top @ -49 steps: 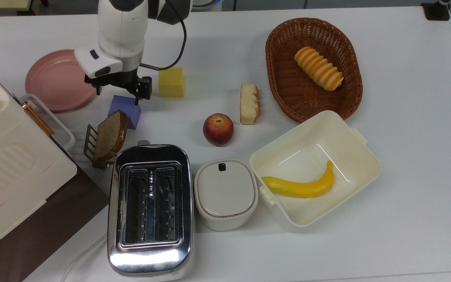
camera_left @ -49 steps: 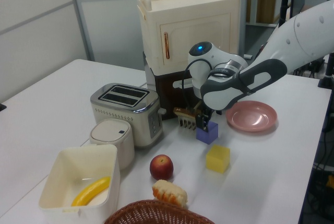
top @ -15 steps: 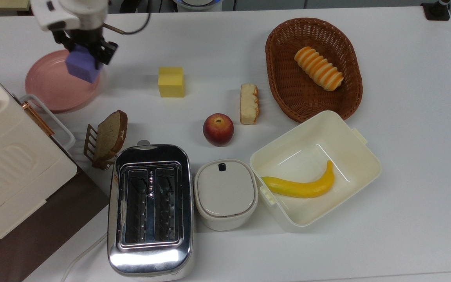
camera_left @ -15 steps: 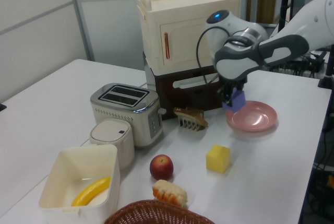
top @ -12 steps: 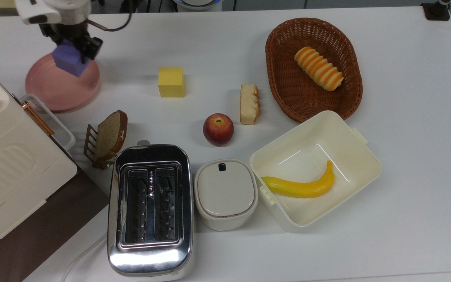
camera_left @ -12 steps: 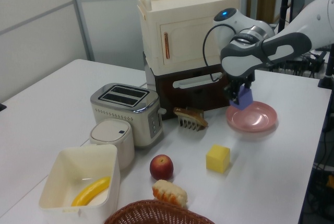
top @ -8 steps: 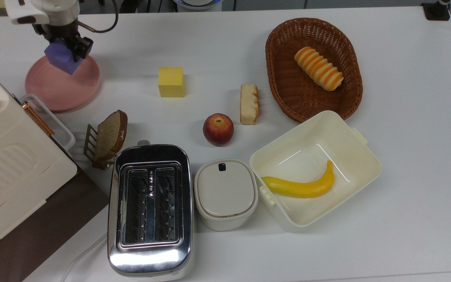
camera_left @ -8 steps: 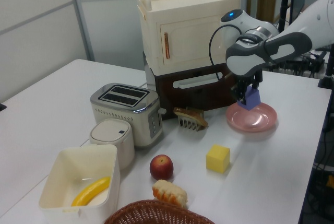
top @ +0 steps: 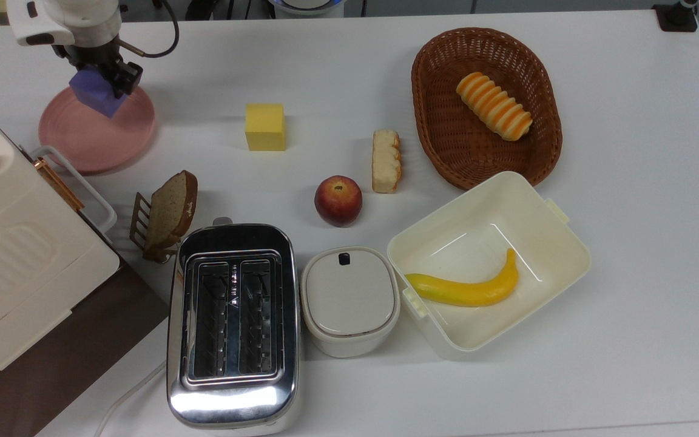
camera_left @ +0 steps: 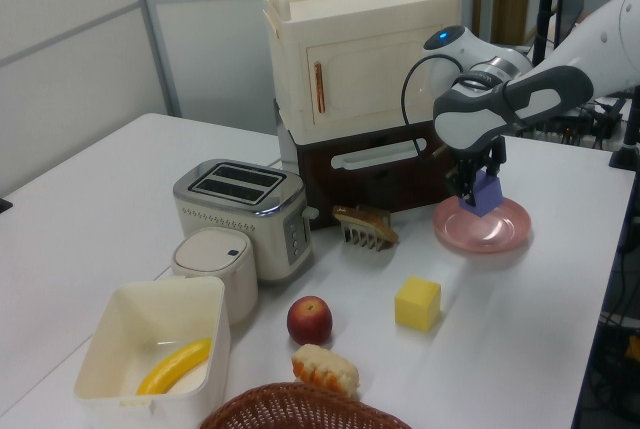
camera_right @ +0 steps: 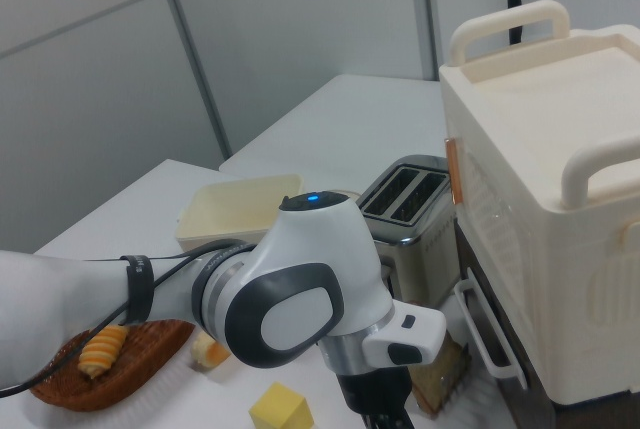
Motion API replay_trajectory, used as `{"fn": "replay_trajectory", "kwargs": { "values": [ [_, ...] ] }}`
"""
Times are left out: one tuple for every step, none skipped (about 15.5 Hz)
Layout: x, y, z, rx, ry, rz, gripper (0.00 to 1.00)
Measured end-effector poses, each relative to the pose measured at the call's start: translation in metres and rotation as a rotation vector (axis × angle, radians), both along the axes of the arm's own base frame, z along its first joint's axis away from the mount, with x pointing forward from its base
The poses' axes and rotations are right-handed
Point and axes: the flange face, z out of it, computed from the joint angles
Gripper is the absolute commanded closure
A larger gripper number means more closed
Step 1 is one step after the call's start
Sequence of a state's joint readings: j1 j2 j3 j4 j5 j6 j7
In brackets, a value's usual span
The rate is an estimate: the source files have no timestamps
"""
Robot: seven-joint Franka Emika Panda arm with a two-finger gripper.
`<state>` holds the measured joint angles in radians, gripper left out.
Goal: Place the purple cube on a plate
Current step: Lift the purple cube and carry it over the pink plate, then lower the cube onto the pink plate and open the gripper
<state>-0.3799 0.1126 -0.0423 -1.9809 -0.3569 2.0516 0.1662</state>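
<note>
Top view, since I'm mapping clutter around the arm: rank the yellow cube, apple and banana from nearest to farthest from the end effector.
1. Yellow cube, to the right of the end effector in the top view.
2. Apple, mid-table, lower right.
3. Banana, in the cream box, farthest right.

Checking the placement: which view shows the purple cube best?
The top view: the purple cube shows held in the claw over the plate. The left view shows it smaller, from the side, just above the plate's surface. In the right view the arm fills the foreground.
</note>
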Motion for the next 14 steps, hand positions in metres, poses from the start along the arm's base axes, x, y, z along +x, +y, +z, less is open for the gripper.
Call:
{"fn": "replay_trajectory", "kwargs": {
  "values": [
    [-0.001, -0.002, 0.0, 0.0, 0.0, -0.003, 0.58],
    [-0.002, -0.004, 0.0, 0.0, 0.001, -0.007, 0.58],
    [-0.003, -0.006, 0.0, 0.0, 0.001, -0.011, 0.51],
    [-0.004, -0.008, 0.0, -0.001, -0.001, -0.016, 0.26],
    [-0.004, -0.011, 0.002, -0.003, -0.004, -0.021, 0.08],
    [-0.005, -0.014, 0.003, -0.004, -0.006, -0.026, 0.0],
    [-0.006, -0.016, 0.004, -0.005, -0.007, -0.029, 0.0],
    [-0.006, -0.017, 0.004, -0.006, -0.008, -0.031, 0.0],
    [-0.006, -0.018, 0.004, -0.006, -0.008, -0.032, 0.0],
    [-0.006, -0.018, 0.004, -0.006, -0.008, -0.033, 0.0],
    [-0.006, -0.018, 0.004, -0.006, -0.008, -0.033, 0.0],
    [-0.006, -0.018, 0.004, -0.006, -0.008, -0.033, 0.0],
    [-0.006, -0.018, 0.004, -0.006, -0.008, -0.033, 0.0],
    [-0.006, -0.017, 0.004, -0.005, -0.008, -0.032, 0.0]
  ]
}}
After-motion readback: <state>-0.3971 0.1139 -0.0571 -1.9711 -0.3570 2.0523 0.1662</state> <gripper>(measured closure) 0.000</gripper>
